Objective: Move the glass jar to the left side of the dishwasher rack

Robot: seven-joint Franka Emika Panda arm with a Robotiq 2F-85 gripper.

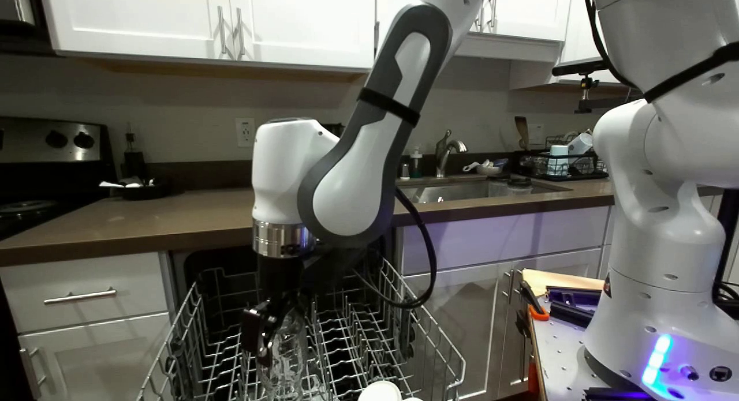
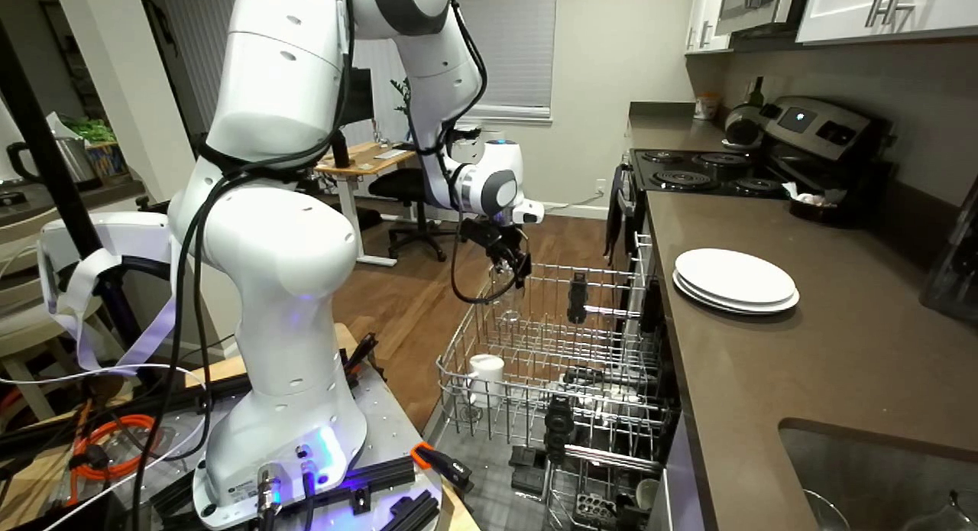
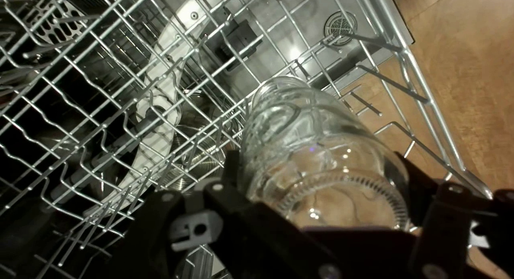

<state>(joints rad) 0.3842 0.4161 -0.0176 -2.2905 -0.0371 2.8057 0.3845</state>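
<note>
The clear glass jar (image 3: 309, 130) fills the middle of the wrist view, its ribbed round base facing the camera and its mouth pointing down at the wires. My gripper (image 3: 323, 172) has one black finger on each side of the jar and is shut on it. In both exterior views the gripper (image 1: 277, 332) (image 2: 512, 263) points down with the jar (image 1: 283, 360) (image 2: 507, 308) below it, inside the pulled-out dishwasher rack (image 1: 424, 311) (image 2: 535, 328). I cannot tell whether the jar's rim touches the rack's wires.
A white mug (image 2: 486, 380) stands in a rack corner; white round objects (image 1: 381, 391) show at an exterior view's bottom edge. Wire sides and upright tines surround the jar. A plate stack (image 2: 735, 279) sits on the counter (image 2: 749, 363). A cable (image 1: 430, 257) loops from the wrist.
</note>
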